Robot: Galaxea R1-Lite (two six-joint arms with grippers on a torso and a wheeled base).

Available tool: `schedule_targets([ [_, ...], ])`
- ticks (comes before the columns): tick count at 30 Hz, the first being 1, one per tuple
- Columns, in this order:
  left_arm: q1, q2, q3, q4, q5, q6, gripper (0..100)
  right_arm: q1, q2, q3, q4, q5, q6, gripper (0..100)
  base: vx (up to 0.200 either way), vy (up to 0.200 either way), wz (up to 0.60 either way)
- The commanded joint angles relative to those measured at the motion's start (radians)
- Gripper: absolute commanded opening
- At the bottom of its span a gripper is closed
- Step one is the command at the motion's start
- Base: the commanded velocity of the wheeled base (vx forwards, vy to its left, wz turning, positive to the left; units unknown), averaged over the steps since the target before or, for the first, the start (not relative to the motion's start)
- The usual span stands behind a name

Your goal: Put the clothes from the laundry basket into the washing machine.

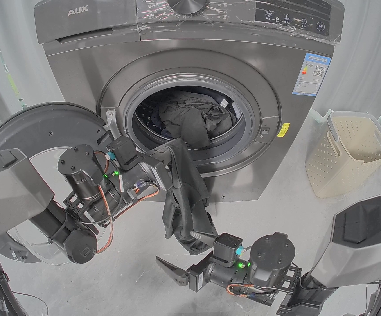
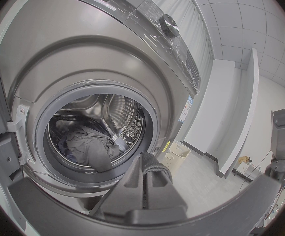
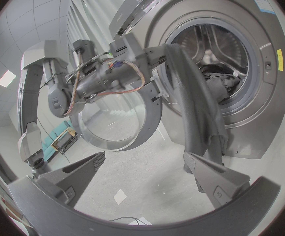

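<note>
L jaws clamped on dark garment (image 1: 182,185) at washer (image 1: 89,75) mouth; R jaws apart, near hem. Best: push deep, R lifts hem.

A dark grey garment (image 1: 186,189) hangs limp from the closed left hand (image 1: 171,149), draped in front of the lower rim of the drum mouth of the silver-grey front-loading washing machine (image 1: 89,71). Its round door (image 1: 45,128) stands swung wide to the left. A crumpled heap of dark clothes (image 1: 195,119) lies inside the drum. The cream perforated plastic laundry basket (image 1: 350,154) stands on the floor near the machine's right side.
</note>
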Motion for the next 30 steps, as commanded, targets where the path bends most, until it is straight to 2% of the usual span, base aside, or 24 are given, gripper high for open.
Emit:
schedule_targets([
  [1,0.001,0.015,-0.018,0.001,0.008,-0.002,0,0.017,0.049,-0.026,0.000,0.003,0.001,100,0.000,0.000,0.00],
  [3,0.001,0.015,-0.018,-0.001,0.008,-0.002,0,0.014,0.069,-0.047,0.000,0.003,0.001,100,0.000,0.000,0.00],
  [5,0.001,0.013,-0.018,0.001,0.008,-0.003,0,0.006,0.109,-0.121,0.000,0.028,0.002,100,0.000,0.000,0.00],
  [6,0.001,0.013,-0.018,0.001,0.008,-0.003,0,0.006,0.109,-0.121,0.000,0.028,0.002,100,0.000,0.000,0.00],
  [7,0.001,0.012,-0.018,-0.001,0.008,-0.003,0,-0.001,0.142,-0.193,0.002,0.052,0.001,100,0.000,0.000,0.00],
  [12,0.001,0.010,-0.018,-0.001,0.008,-0.003,0,-0.031,0.198,-0.288,0.015,0.062,-0.001,100,0.000,0.000,0.00],
  [15,0.001,0.007,-0.016,-0.001,0.008,-0.003,0,-0.064,0.262,-0.369,0.011,0.085,0.001,100,0.000,0.000,0.00],
  [20,0.001,0.004,-0.016,-0.001,0.007,-0.005,0,-0.116,0.342,-0.486,0.012,0.085,-0.004,100,0.000,0.000,0.00],
  [23,0.001,0.001,-0.016,-0.001,0.007,-0.005,0,-0.144,0.371,-0.529,0.014,0.085,-0.008,100,0.000,0.000,0.00],
  [30,0.001,0.001,-0.016,-0.001,0.007,-0.005,0,-0.175,0.391,-0.552,0.028,0.075,-0.010,100,0.000,0.000,0.00],
])
